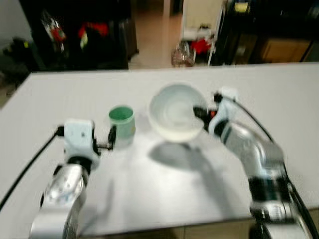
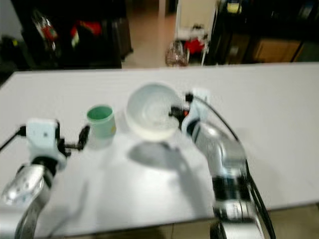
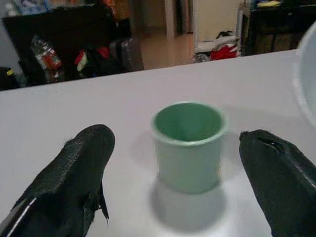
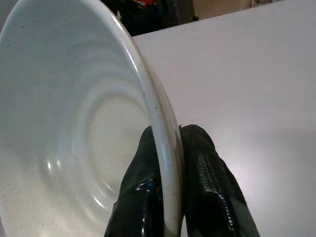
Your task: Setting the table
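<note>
In the left eye view, a white bowl point(image 1: 175, 112) is seen at the centre of the frame, held above the white table point(image 1: 279, 94) by the right gripper point(image 1: 200, 112), which is clamped on the bowl's right-hand rim. A shadow is cast on the tabletop below and slightly nearer the camera, which suggests the bowl is lifted clear of the surface. To the left of centre a green cup point(image 1: 122, 124) stands upright on the table, with the left gripper point(image 1: 110, 138) just at its near side.

In the right eye view the same layout is shown, shifted leftward: cup left of centre, bowl beside it, apart from it by a narrow gap.

In the left wrist view the cup is framed between the two spread black fingers point(image 3: 74, 173), neither of which is touching it; the left gripper is released.

In the right wrist view the bowl's rim is pinched between the two fingers, one inside, one outside, and the bowl is tilted.

For the bowl to be set down well, it should be levelled first, lowered gently, and kept clear of the cup; the grip should be let go only once the base is seated.
</note>
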Controlling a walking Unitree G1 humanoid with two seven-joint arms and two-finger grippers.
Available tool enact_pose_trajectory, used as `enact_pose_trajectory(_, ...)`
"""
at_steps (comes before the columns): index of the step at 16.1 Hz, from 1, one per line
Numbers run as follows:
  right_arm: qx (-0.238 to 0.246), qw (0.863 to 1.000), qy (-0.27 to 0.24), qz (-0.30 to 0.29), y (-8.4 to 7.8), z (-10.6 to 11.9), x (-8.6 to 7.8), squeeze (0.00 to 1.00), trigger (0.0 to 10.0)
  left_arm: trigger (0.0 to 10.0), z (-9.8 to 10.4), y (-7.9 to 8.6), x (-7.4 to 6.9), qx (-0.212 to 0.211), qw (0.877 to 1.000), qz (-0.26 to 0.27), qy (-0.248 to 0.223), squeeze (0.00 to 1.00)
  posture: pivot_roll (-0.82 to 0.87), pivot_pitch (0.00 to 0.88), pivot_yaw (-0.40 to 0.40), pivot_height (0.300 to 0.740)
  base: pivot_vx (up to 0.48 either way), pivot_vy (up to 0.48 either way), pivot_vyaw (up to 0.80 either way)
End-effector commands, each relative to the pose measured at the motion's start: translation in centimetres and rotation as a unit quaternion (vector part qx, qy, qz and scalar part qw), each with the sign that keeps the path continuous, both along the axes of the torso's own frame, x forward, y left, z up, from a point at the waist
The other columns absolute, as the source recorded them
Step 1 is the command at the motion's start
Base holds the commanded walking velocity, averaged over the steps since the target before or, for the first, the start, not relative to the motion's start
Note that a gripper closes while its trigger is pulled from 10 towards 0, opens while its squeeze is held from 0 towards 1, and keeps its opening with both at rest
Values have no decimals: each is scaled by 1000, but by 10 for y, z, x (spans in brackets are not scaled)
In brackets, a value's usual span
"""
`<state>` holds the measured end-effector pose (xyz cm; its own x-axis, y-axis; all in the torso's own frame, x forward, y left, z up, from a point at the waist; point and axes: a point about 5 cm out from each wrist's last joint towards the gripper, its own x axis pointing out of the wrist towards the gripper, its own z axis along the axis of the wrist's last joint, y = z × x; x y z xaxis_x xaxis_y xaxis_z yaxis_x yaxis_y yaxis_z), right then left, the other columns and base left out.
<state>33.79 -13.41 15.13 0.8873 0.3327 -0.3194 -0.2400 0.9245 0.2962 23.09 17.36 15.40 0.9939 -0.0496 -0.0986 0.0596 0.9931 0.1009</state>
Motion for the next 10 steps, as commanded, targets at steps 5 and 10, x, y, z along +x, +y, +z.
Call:
enact_pose_trajectory(5, 54, 998, 41, 0, -1, 5, 34, 0, 10000, 10000, 2, 0, -14, 8, 999, -47, 9, 0, -21, 0, 11, 740, 0, 0, 0)
enact_pose_trajectory(10, 121, 985, 118, -47, 5, 2, 54, 0, 10000, 10000, 1, -11, -33, -3, 990, -137, 38, 0, 12, 0, 10, 740, 0, 0, 0)
